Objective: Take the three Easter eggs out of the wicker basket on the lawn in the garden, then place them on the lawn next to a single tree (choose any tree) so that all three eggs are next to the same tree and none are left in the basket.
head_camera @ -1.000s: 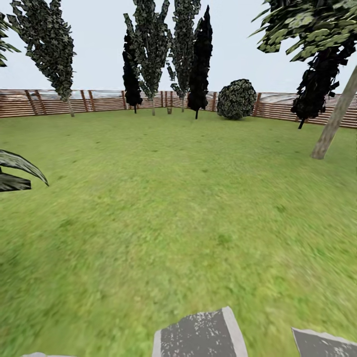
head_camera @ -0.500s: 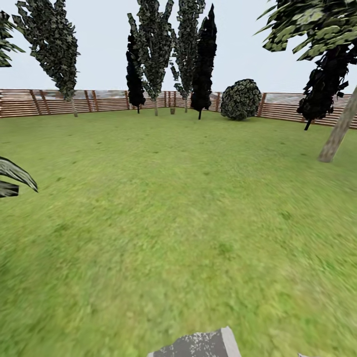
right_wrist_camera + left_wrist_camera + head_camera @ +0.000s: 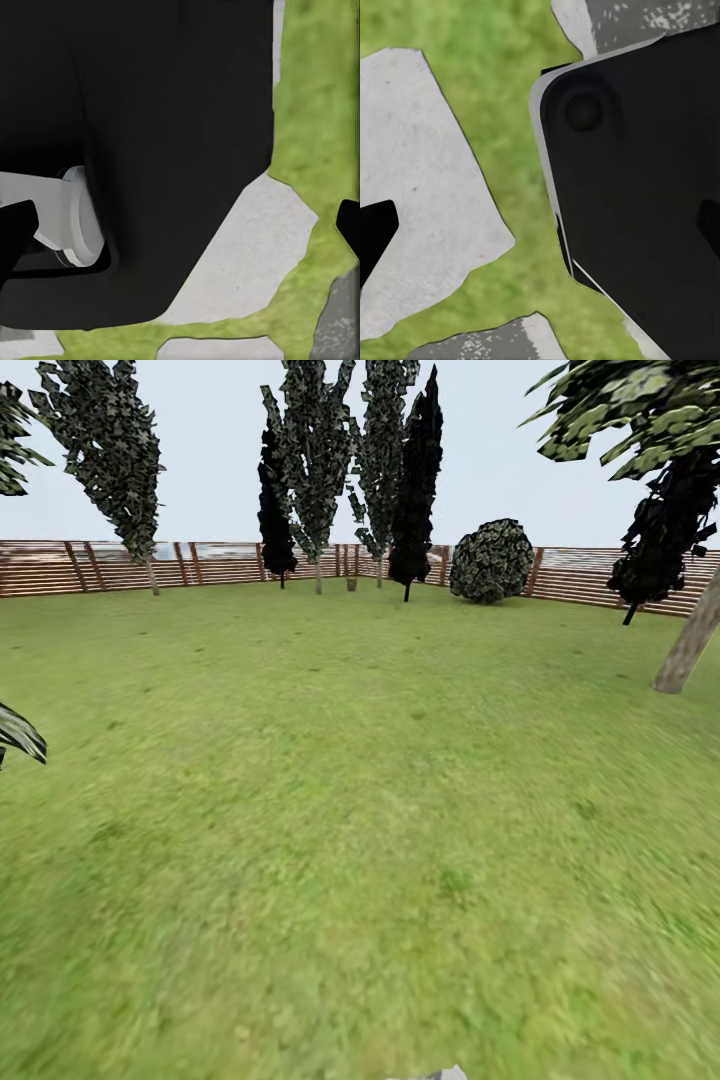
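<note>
Both grippers' fingertips can be made out at the left and right edges of the wrist views, so the jaws are spread on both arms. In the head view the lawn [image 3: 360, 810] spreads wide and mottled green across the garden, running back to a brown slatted fence [image 3: 100, 565] that rings the far side. Along that fence stand several tall trees with speckled dark green foliage, one at the far left [image 3: 110, 450] and a pair near the middle [image 3: 315, 440], with a near-black tree [image 3: 415, 480] just beside them. A round dark bush [image 3: 490, 560] sits against the fence to their right. At the right edge a pale trunk [image 3: 690, 640] leans up under speckled leaf clusters (a second black tree stands behind it). A striped leaf tip [image 3: 20, 735] pokes in at the left edge. In the left wrist view a large black robot body [image 3: 645, 187] and a pale grey panel [image 3: 420, 195] lie over a strip of grass [image 3: 502, 82]. In the right wrist view a black housing [image 3: 150, 135] with a light grey cylinder [image 3: 75, 217] covers most of the frame, with grass [image 3: 319, 112] alongside.
</note>
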Robot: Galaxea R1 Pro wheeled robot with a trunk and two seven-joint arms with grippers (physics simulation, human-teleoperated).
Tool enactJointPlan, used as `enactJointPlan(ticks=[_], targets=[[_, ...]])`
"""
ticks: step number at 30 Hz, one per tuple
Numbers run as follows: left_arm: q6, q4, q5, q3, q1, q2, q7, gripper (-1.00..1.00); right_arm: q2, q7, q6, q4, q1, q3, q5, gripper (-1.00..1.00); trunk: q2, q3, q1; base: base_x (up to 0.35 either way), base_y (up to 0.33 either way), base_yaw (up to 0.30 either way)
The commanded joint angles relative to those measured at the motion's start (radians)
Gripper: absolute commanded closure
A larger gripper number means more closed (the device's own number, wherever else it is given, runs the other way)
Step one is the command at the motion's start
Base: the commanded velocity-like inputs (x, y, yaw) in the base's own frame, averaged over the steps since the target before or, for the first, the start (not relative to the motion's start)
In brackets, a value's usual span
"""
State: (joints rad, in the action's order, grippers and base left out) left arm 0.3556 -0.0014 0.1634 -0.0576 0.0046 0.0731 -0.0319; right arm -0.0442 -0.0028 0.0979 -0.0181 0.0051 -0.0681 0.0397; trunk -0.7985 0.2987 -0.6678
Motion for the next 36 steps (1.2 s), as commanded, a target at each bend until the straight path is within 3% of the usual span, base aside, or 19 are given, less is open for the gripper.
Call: enactJointPlan(ticks=[1,15,36], targets=[[0.003,0.000,0.004,-0.005,0.000,0.000,-0.003,-1.00,0.000,0.000,0.006,-0.002,0.000,-0.006,0.004,-1.00,-0.001,0.001,-0.001,0.306,-0.130,0.002],[0.003,0.000,0.004,-0.030,0.000,0.001,-0.004,-1.00,0.000,0.000,0.006,-0.002,0.000,-0.006,0.003,-1.00,-0.001,0.001,-0.001,0.306,-0.103,0.000],[0.003,0.000,0.004,-0.034,0.000,0.001,-0.003,-1.00,0.000,0.000,0.006,-0.003,0.000,-0.007,0.007,-1.00,-0.001,0.001,-0.001,0.306,-0.081,0.000]])
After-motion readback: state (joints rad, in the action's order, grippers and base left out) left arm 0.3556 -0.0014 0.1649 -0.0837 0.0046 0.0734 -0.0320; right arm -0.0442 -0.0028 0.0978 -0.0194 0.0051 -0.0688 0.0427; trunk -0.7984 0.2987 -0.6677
